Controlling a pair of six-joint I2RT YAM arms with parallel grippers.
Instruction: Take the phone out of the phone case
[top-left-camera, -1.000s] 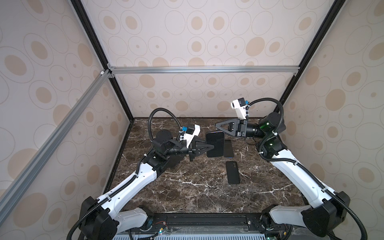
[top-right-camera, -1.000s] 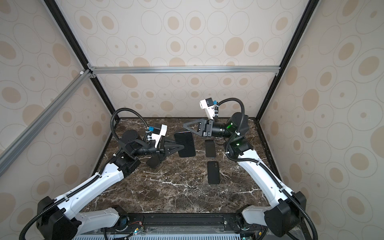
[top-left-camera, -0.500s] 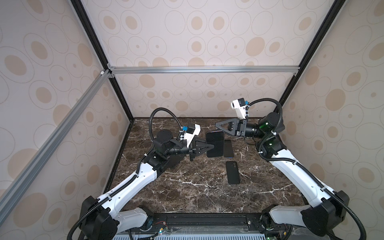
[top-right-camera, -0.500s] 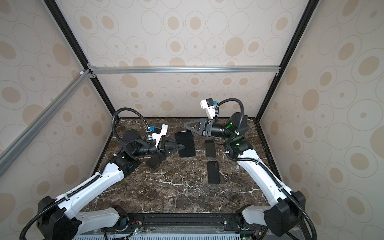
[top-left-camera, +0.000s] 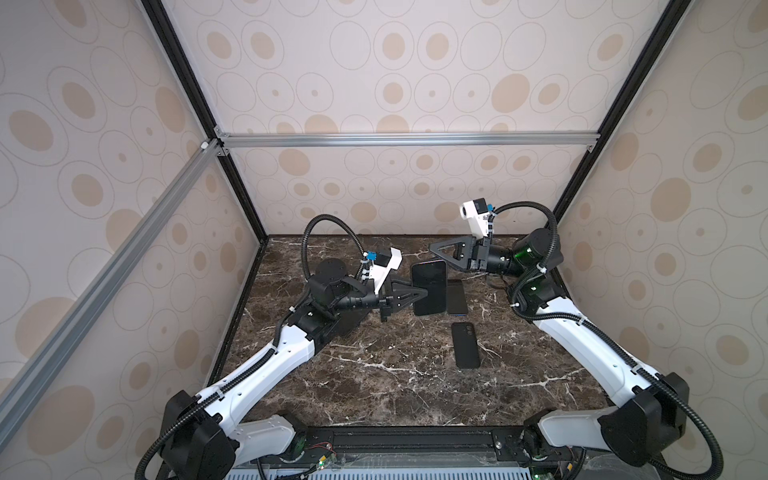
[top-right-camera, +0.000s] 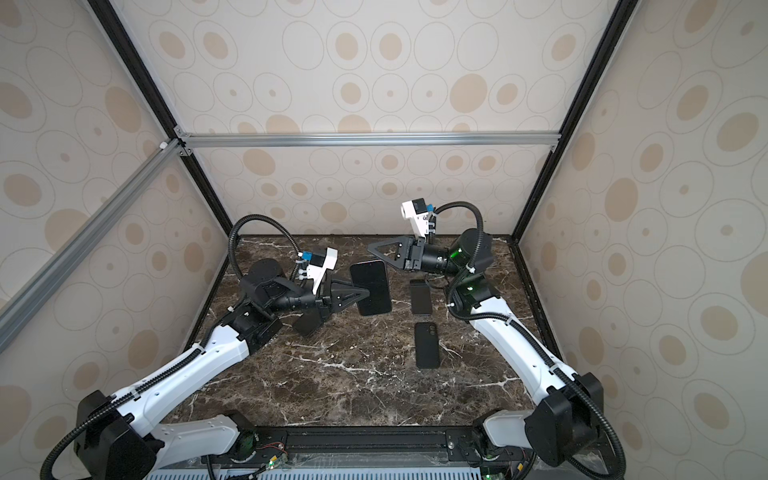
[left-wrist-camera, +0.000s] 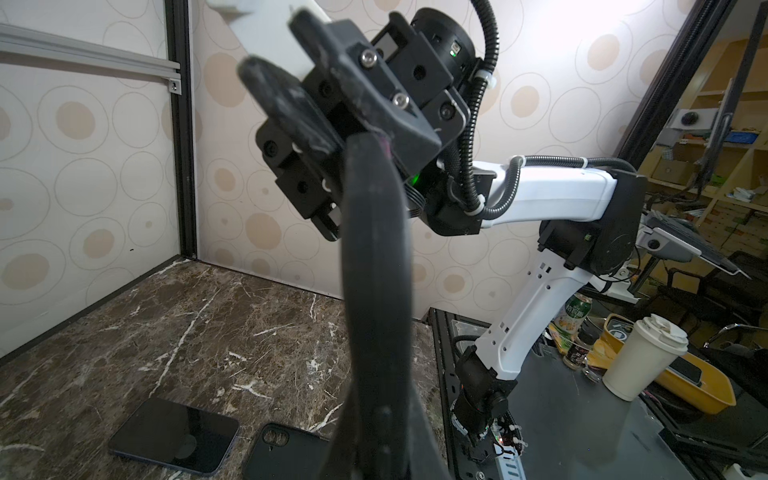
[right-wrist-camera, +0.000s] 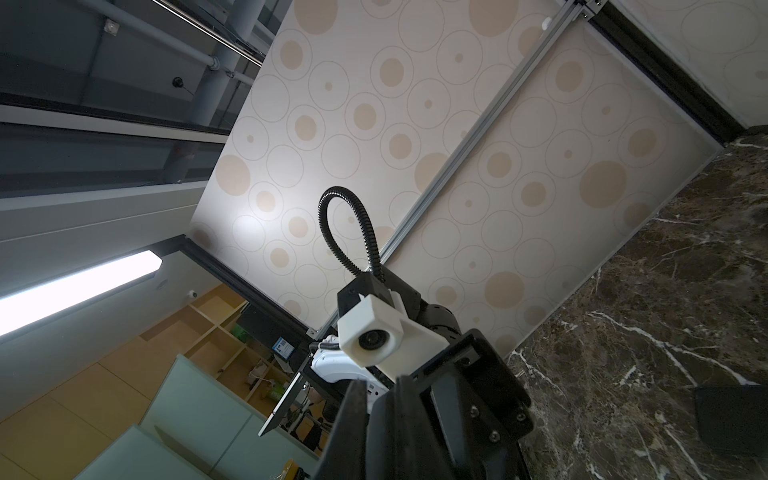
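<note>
- left gripper (top-left-camera: 425, 293) was clamped on the long left edge of a black phone (top-left-camera: 434, 275), holding it clear of the desk (top-left-camera: 374, 386) over the back-middle, face toward the top camera; could not tell whether a case was on it
- right gripper (top-left-camera: 433, 248) hung at that phone's top edge with its jaws almost together; the left wrist view showed contact with the edge, but an actual pinch could not be confirmed
- second phone (top-left-camera: 457, 297) lay screen-up on the desk, below and just right of the held one, toward the back edge
- black case (top-left-camera: 466, 345) lay back-up just in front of the second phone, camera cut-out toward the back edge, apart from both grippers
- dark flat piece (top-right-camera: 308, 323) sat on the desk under the left wrist, kind unclear
- desk was dark brown marble-look with white veins
- walls were beige circle-print panels on black posts with aluminium rails
- past the open front stood a paper cup (left-wrist-camera: 643, 357) and a yellow tray (left-wrist-camera: 702, 395)
</note>
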